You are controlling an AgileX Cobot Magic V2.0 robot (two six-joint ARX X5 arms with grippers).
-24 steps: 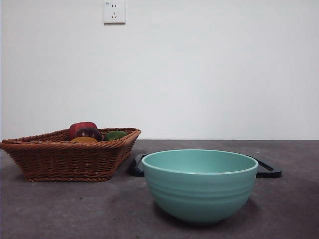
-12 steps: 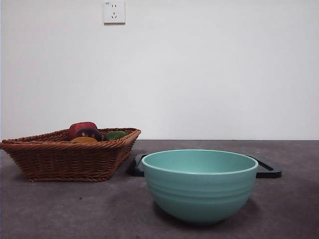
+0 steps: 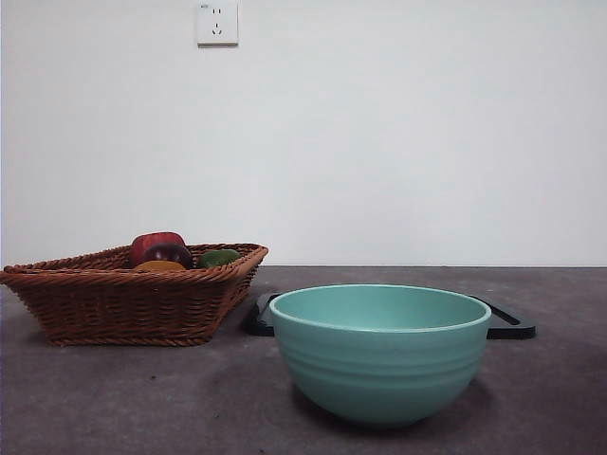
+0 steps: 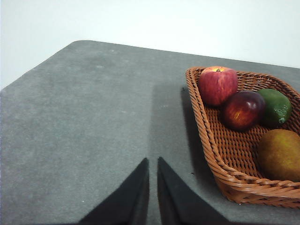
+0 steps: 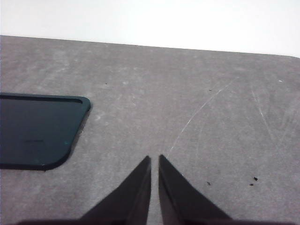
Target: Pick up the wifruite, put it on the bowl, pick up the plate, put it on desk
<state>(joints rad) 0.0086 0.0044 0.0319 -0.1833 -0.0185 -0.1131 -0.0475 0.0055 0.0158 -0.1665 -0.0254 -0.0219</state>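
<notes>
I see the bowl (image 3: 380,351) nearest, sitting on the worktop (image 3: 142,398), with the tray (image 3: 507,322) just behind it. Further back on one side, the basket (image 3: 133,299) holds the wifruite (image 4: 280,154) beside a purple fruit (image 4: 243,110), an apple (image 4: 217,85) and a lime (image 4: 276,107). My left hand (image 4: 153,161) and right hand (image 5: 154,159) hover over bare worktop, jaws nearly together, holding nothing

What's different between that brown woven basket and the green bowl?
The brown wicker basket is low, angular and woven; the round teal-green bowl is deeper, smooth and faintly ribbed. The basket holds fruit, including the small oval orange-brown fruit; nothing shows above the bowl's rim. Both stand on the dark grey tabletop.
</notes>
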